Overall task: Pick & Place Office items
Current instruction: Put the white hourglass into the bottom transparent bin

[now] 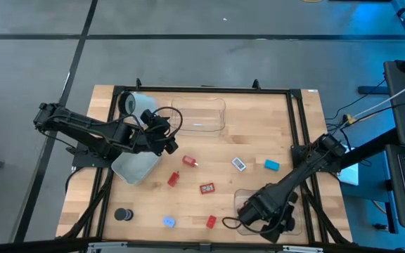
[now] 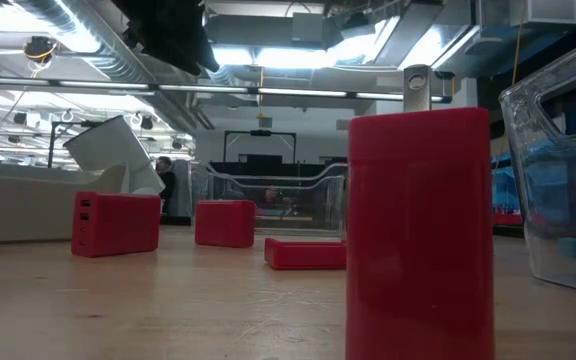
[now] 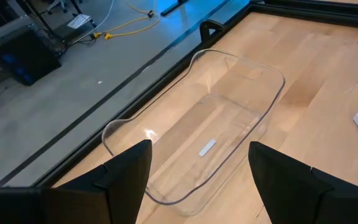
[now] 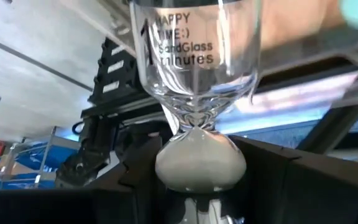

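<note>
Small office items lie on the wooden table: red blocks (image 1: 188, 161) (image 1: 207, 188) (image 1: 210, 221), a white piece (image 1: 239, 164), a teal piece (image 1: 271, 164), a blue piece (image 1: 169, 222) and a black puck (image 1: 123, 214). My left gripper (image 1: 167, 137) (image 3: 197, 186) is open, hovering above the near end of the far clear tray (image 3: 197, 130) and touching nothing. My right gripper (image 1: 255, 211) (image 4: 201, 180) is well above the near-right clear tray (image 1: 259, 200), shut on a glass hourglass (image 4: 194, 81) that the high view does not show. My right gripper pinches the hourglass between its two fingers (image 4: 138, 174), at the bulb filled with white sand (image 4: 197, 163). The hourglass runs on along the fingers, its clear printed bulb (image 4: 191, 56) pointing away from the wrist. Whether it rests on anything I cannot tell.
A large white-grey cylinder (image 1: 129, 104) lies at the far-left corner, with a whitish tilted tray (image 1: 136, 166) below the left arm. A black frame (image 1: 297, 126) borders the table. In the low view a red block (image 2: 418, 235) stands close to the camera.
</note>
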Controlling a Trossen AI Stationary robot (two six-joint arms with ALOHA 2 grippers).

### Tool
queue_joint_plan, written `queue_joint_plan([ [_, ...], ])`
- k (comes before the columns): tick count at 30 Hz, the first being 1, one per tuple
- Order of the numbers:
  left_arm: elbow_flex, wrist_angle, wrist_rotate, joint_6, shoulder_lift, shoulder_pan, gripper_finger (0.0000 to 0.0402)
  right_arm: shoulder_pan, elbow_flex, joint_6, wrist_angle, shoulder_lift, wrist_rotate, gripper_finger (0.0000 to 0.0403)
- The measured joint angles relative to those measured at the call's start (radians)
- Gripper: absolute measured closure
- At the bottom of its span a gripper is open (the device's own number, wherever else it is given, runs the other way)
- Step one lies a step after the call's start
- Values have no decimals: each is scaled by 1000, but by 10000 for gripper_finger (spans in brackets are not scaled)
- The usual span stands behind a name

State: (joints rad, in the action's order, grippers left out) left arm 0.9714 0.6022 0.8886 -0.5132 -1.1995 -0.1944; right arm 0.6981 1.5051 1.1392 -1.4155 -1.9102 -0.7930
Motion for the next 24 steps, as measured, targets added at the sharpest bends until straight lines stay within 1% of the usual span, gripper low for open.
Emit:
queue_joint_plan([
  [6,0,0,0,3,0,0,137,-11,0,-59,10,-54,-15,231],
  [11,0,0,0,3,0,0,137,-11,0,-96,27,-67,-26,229],
  [19,0,1,0,3,0,0,137,-11,0,-94,100,-67,74,229],
  [24,0,1,0,3,0,0,137,-11,0,-80,137,-67,102,230],
])
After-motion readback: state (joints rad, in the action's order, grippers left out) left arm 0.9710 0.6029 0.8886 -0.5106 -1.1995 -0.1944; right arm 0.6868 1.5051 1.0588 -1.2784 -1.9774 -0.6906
